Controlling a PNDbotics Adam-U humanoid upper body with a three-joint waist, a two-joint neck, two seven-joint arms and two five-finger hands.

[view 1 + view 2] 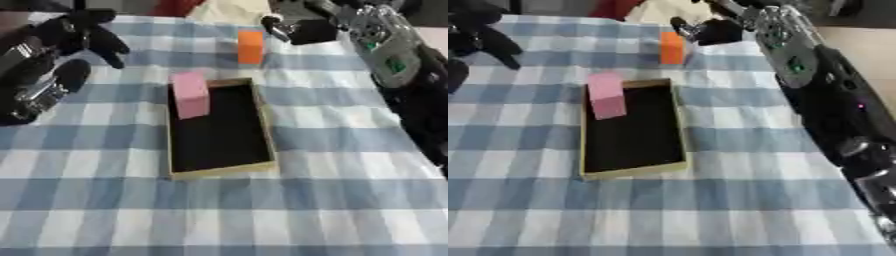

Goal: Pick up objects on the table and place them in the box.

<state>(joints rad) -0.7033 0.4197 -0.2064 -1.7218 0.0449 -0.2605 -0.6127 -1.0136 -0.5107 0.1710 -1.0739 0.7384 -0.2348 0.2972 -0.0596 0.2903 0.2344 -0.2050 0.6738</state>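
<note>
An orange block (250,46) stands upright on the checked cloth at the far middle. My right hand (302,29) hovers just right of it, fingers open, apart from the block as far as I can see. A pink block (190,94) leans inside the far left corner of the shallow box (266,125), which has a black bottom and tan walls. My left hand (92,35) hangs at the far left with relaxed fingers, holding nothing.
A blue and white checked tablecloth (332,200) covers the table. My right forearm (798,55) crosses the upper right above the cloth. Red and cream things (210,7) lie past the far edge.
</note>
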